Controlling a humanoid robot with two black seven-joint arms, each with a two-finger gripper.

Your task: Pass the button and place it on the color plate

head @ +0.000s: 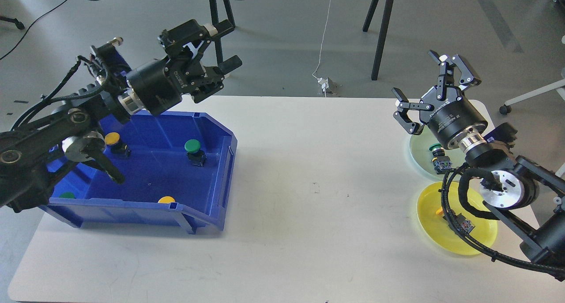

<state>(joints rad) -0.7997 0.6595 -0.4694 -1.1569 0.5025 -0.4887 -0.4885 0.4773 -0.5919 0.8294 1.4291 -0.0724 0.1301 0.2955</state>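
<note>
A green button (438, 155) lies on the pale green plate (419, 152) at the right. A yellow button (459, 221), partly hidden by cables, lies on the yellow plate (441, 237). My right gripper (435, 89) is open and empty, raised above the green plate. My left gripper (223, 47) is open and empty, raised above the far rim of the blue bin (212, 206). In the bin lie a green button (193, 151), a yellow button (115, 143), another yellow one (166, 200) and a green one (67, 195) by the front wall.
The white table (309, 206) stretches between the bin and the plates. Black stand legs (382, 34) and cables are on the floor behind the table. A white chair base (529, 95) is at the far right.
</note>
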